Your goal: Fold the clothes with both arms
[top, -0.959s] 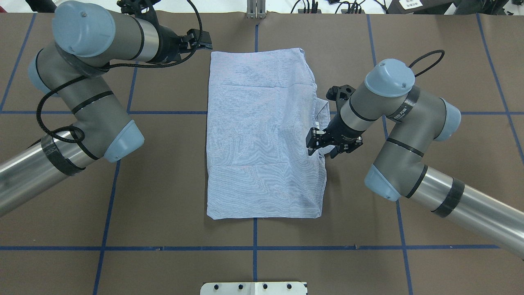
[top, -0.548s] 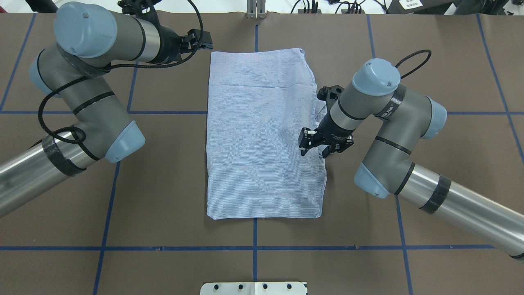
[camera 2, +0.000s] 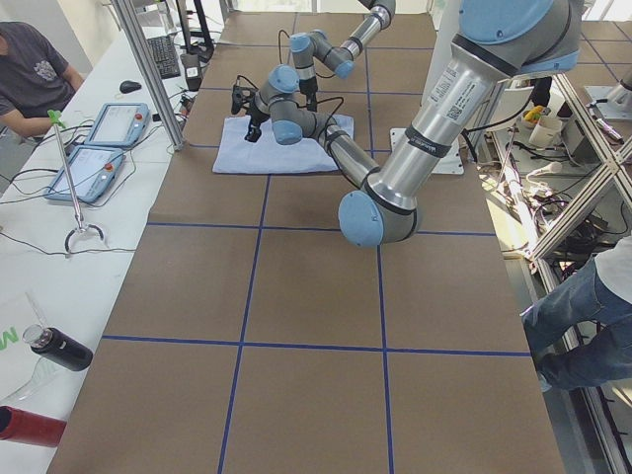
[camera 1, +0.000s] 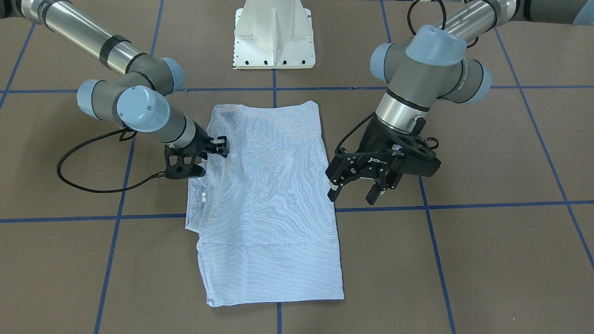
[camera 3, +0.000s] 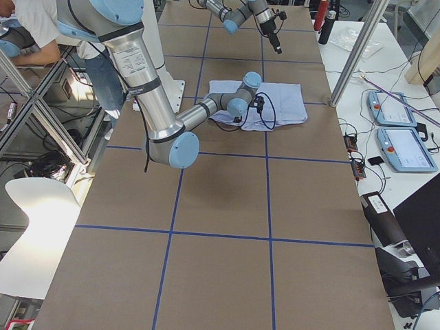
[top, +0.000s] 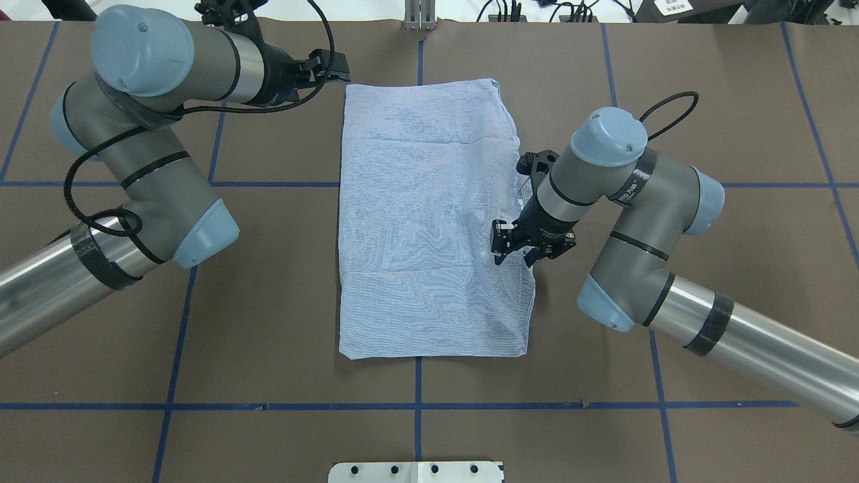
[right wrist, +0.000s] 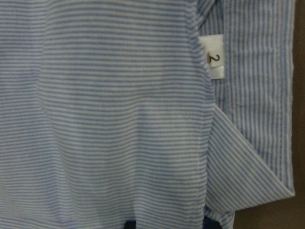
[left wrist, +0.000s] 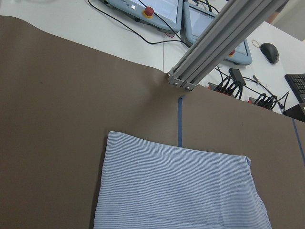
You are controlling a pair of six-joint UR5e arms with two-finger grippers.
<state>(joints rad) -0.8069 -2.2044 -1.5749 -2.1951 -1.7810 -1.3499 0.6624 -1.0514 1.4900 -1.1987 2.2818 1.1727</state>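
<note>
The right gripper (top: 514,253) has slid inward across the shirt's (top: 423,221) right edge. A second ago its fingertips were just over the hem; it now sits further over the cloth. Its arm (top: 607,137) has swung in toward the shirt behind it. The raised fold at that edge beside the gripper now lies lower.

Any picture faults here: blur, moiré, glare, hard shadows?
Overhead and front-facing: the shirt stripes break into swirling moiré; light is even, shadows soft. Right wrist: very close and slightly soft, though the neck tag reads "2". Left wrist: sharp, no glare on the cloth. Side views: the shirt is small and its stripes are lost.
</note>
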